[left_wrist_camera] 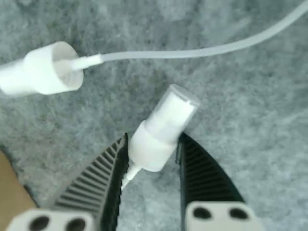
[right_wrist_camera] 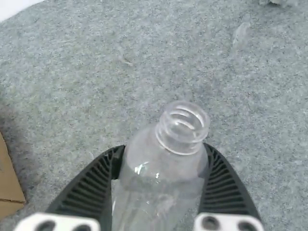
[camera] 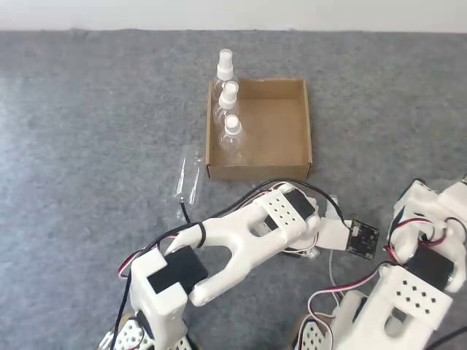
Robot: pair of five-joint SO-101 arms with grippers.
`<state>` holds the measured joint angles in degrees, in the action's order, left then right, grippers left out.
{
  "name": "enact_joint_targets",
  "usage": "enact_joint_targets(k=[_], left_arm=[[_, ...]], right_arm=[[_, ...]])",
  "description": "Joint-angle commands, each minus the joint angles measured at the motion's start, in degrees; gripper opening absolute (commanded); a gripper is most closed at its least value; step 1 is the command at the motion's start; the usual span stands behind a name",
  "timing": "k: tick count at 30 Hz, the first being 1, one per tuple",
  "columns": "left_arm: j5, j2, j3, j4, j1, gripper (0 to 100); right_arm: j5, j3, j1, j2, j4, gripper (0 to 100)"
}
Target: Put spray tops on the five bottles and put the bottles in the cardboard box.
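Left claw [left_wrist_camera: 153, 142] first: its two black jaws are closing on the white collar of a spray top [left_wrist_camera: 163, 127], one jaw on each side. The clear cap pokes out past the tips. I honestly can't tell if that top is resting on the grey carpet [left_wrist_camera: 250, 96] or lifted a bit off it. Near it a second spray top [left_wrist_camera: 43, 72] lies on its side. Its long thin dip tube [left_wrist_camera: 202, 50] runs across the carpet just past the first one's cap, close but not touching.

Right claw [right_wrist_camera: 163, 151] is clamped around the shoulders of an open bottle [right_wrist_camera: 168, 168]. The bottle is clear plastic, with its threaded neck bare and pointing away from the wrist.

From above, the cardboard box [camera: 292, 157] sits mid-carpet, open side up. Three bottles with tops on stand in a row along its left wall: far bottle [camera: 225, 67], middle bottle [camera: 229, 98], near bottle [camera: 233, 137]. The far one is at the back corner, and I can't say if it's inside or just behind the wall.

A clear plastic bottle [camera: 188, 175] lies on its side just beside the box's near left corner. The left arm [camera: 248, 233] stretches across in front of the box toward the right arm [camera: 408, 292]. It covers its own claw and the carpet under it.
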<state>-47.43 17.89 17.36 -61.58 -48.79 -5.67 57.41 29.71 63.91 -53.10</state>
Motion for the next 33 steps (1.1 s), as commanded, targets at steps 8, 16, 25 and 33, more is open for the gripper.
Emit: enact_joint_targets(k=[8, 16, 25, 33], left_arm=[[0.7, -3.69, -2.24, -8.7, -0.18, 5], [4.31, -3.78, -2.24, -10.64, 0.18, 5], [10.11, -3.78, -2.24, -14.33, 4.84, 1], [10.46, -3.78, -1.89, -18.11, 9.14, 1]], right_arm=[[-0.09, -1.14, 0.22, 1.36, 1.36, 10.0], [-0.09, -1.05, 0.31, 1.36, 1.36, 10.0], [-0.09, -1.05, 0.4, 1.36, 1.36, 10.0], [-0.09, -1.05, 0.4, 1.36, 1.36, 10.0]])
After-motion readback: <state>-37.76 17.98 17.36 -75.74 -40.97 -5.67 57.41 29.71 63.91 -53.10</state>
